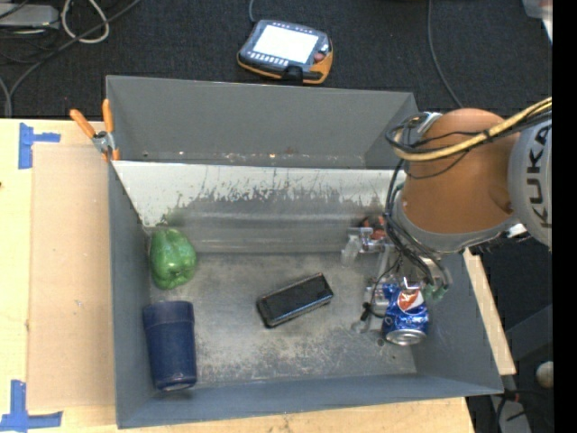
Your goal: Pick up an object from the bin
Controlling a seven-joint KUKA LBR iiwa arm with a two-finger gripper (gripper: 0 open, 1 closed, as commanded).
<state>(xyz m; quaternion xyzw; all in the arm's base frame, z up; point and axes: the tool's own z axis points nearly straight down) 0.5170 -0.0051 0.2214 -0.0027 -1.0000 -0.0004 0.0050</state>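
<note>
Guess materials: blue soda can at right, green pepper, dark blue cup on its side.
Blue soda can: likely thin aluminium, printed glossy wall, bare silvery rim.
Green pepper: probably moulded plastic, a toy; even colour with shiny highlights.
Dark blue cup: looks like plastic, matte to satin, uniform colour; coated metal can't be ruled out.

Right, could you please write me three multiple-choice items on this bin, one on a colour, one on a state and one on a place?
1. The cup by the bin's left wall is: A red; B dark blue; C yellow.
2. The black phone is: A lying flat on the floor; B leaning on a wall; C lifted in the air.
3. The gripper is over: A the cup; B the phone; C the Pepsi can in the near right corner.
Key: 1 B, its body is dark blue; 2 A, it lies flat mid-floor; 3 C, the arm ends above the can.
</note>
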